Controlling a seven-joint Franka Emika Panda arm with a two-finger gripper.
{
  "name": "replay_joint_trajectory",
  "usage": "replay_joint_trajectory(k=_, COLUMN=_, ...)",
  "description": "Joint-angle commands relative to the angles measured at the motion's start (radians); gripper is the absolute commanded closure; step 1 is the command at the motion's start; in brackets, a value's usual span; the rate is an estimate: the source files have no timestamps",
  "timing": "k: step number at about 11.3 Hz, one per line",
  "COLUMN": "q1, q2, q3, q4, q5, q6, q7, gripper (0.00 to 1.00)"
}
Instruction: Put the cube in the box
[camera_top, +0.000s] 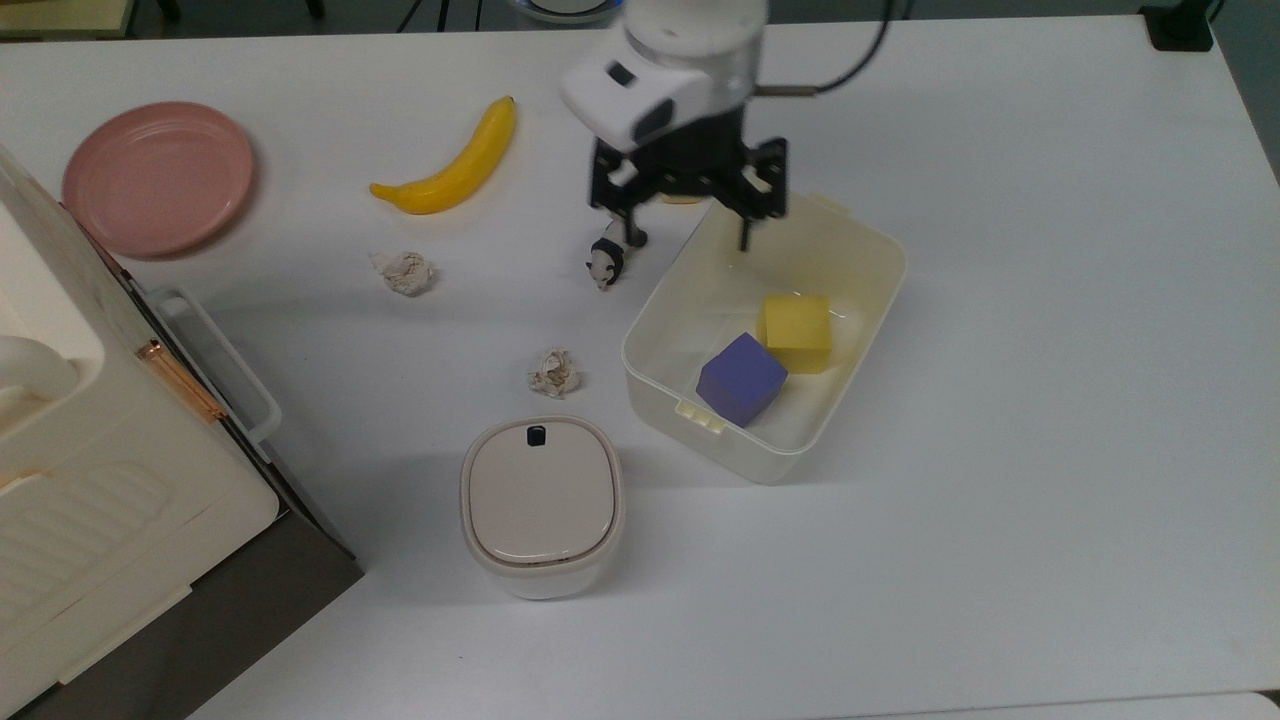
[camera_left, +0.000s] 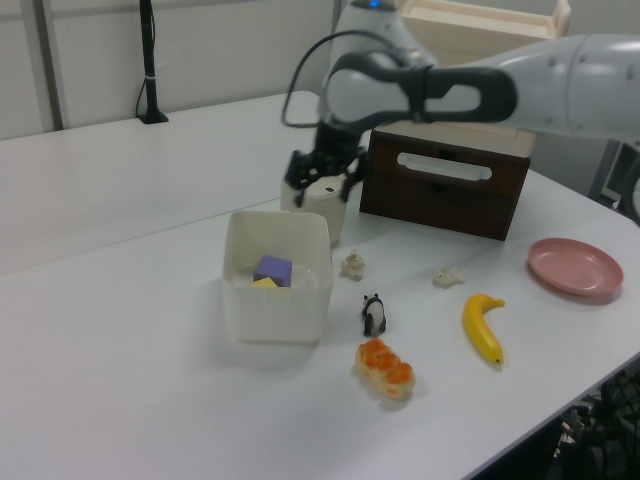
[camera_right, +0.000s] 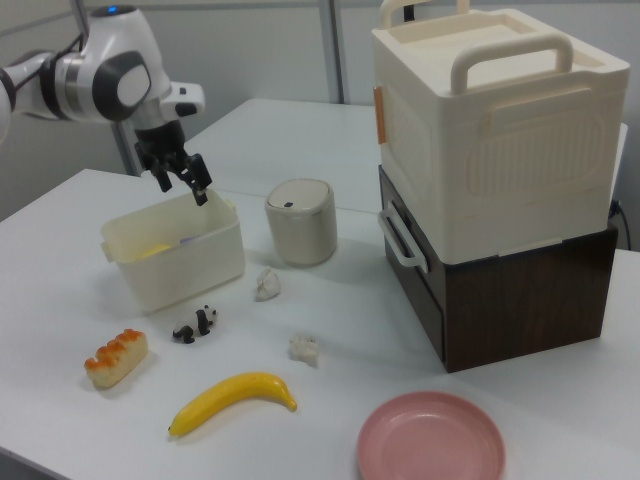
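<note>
Cube (camera_top: 741, 378) in box (camera_top: 861, 330), seemingly against yellow block (camera_top: 797, 333)

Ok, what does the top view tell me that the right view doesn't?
Top view: it looks down into the cream-white plastic tub, where the matte blue-purple cube lies on the floor right beside the pale yellow cube. Right view: from the side, the gripper hangs above the tub's rim, and an orange-topped food piece lies near the tub. Both: gripper open, holding nothing; tub upright.
</note>
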Motion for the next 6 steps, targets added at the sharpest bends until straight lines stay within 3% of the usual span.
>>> replay_joint_trajectory(k=1, q1=-0.111, q2=-0.134, q3=0.007, q4=-0.025, q5=-0.027, q6=-0.167, q7=-0.104, gripper=0.00)
replay_joint_trajectory(k=3, q1=-0.186, q2=-0.180, q3=0.007, q4=-0.029, q5=-0.022, q6=-0.219, q7=-0.189, gripper=0.00)
replay_joint_trajectory(k=6, q1=-0.205, q2=-0.179, q3=0.004, q4=-0.034, q5=-0.016, q6=-0.241, q7=-0.210, gripper=0.00)
